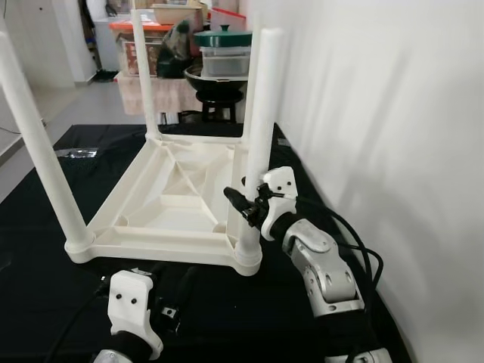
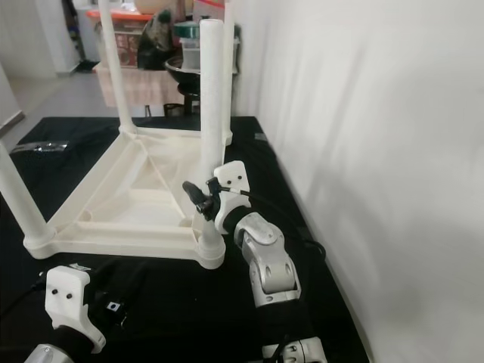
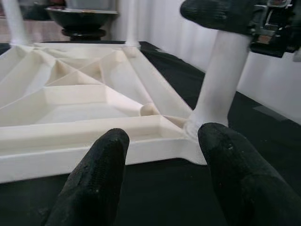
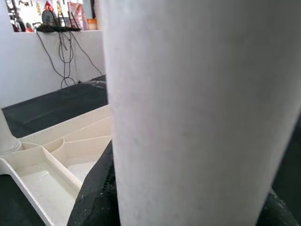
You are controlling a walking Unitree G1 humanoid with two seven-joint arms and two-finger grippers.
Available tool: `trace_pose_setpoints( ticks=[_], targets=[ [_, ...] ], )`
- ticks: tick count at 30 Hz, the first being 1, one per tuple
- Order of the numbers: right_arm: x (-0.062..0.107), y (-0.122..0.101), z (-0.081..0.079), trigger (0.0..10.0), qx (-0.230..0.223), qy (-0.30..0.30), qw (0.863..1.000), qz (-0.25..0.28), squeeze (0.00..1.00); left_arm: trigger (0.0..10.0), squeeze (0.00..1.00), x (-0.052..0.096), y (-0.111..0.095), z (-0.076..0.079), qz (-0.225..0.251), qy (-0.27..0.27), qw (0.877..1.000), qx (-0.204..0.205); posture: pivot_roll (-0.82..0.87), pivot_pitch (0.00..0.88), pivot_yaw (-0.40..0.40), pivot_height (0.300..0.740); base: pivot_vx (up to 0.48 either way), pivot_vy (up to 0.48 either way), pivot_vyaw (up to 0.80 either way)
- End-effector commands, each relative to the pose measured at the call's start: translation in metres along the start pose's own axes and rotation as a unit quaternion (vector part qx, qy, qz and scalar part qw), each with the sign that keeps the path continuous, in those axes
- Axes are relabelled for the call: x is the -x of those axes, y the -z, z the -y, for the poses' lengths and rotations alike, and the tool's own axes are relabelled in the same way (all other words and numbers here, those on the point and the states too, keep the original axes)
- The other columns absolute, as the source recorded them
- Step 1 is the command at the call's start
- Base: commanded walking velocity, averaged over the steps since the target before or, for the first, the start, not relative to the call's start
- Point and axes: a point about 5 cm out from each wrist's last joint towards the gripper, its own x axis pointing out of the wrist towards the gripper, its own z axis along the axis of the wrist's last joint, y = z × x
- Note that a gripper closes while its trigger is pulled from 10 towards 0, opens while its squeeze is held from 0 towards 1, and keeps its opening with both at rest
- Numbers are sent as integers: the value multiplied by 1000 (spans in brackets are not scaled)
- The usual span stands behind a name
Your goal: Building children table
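A white plastic children's table [image 1: 151, 236] lies upside down on a black mat [image 1: 38, 295], its legs pointing up. My right gripper [image 1: 246, 201] is shut on the near right leg [image 1: 262, 113], a little above its socket; one black finger [image 2: 193, 190] shows in front of the leg. In the right wrist view the leg [image 4: 197, 113] stands between the dark pads [image 4: 94, 193]. My left gripper [image 3: 162, 155] is open and low over the mat, facing the table's near edge [image 3: 70, 150] with nothing between its fingers [image 3: 96, 183]. Its white wrist housing [image 1: 132, 302] sits at the bottom left.
A white wall [image 1: 378, 113] runs close along the right side. Other legs stand at the near left [image 1: 38, 144] and far left [image 1: 144, 68]. Behind the mat are a black stool with a wok and stacked containers [image 1: 221, 60].
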Motion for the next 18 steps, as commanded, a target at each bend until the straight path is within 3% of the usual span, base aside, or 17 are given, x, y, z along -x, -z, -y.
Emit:
trace_pose_setpoints(
  ticks=[1, 2, 3, 4, 6, 7, 11, 14, 15, 16, 18],
  targets=[
    [5, 29, 1, 0, 0, 11, 997, -76, 0, 10000, 0, 0, 5, -1, -17, -4, 1000, -4, 23, 0, -46, 740, 0, 0, 0],
    [5, 29, 1, 0, 0, 11, 997, -76, 0, 10000, 0, 0, 5, -1, -17, -4, 1000, -4, 23, 0, -46, 740, 0, 0, 0],
    [4, 23, 2, 9294, 4, 19, 997, -75, 0, 10000, 0, 0, 5, -1, -17, -6, 1000, -3, 20, 0, -45, 740, 0, 0, 0],
    [4, 20, 2, 10000, 4, 7, 998, -68, 0, 10000, 0, 0, 5, -1, -17, -5, 1000, -2, 20, 0, -45, 740, 0, 0, 0],
    [3, 12, 4, 10000, 5, -30, 998, -53, 31, 10000, 0, -1, 5, 0, -16, -4, 1000, -2, 21, 0, -45, 740, 0, 0, 0],
    [1, 6, 6, 10000, 4, -58, 997, -42, 1000, 10000, 0, -1, 5, 1, -16, -4, 1000, -2, 22, 0, -46, 740, 0, 0, 0],
    [-3, -12, 15, 10000, 4, -141, 990, -3, 1000, 10000, 0, -1, 5, 2, -15, -3, 1000, -1, 25, 0, -52, 740, 0, 0, 0],
    [-3, -16, 17, 10000, 4, -155, 988, 5, 1000, 10000, 0, -2, 5, 2, -15, -3, 1000, -1, 25, 0, -52, 740, 0, 0, 0],
    [-6, -26, 24, 10000, 12, -197, 980, 18, 988, 10000, 0, -2, 5, 2, -15, -3, 1000, -1, 28, 0, -54, 740, 0, 0, 0],
    [-6, -30, 26, 10000, 16, -230, 973, 18, 0, 10000, 0, -2, 5, 2, -15, -3, 1000, -1, 32, 0, -58, 740, 0, 0, 0],
    [-6, -33, 27, 10000, 19, -252, 967, 18, 0, 10000, 0, -3, 5, 2, -15, -2, 1000, -2, 33, 0, -58, 740, 0, 0, 0]
  ],
)
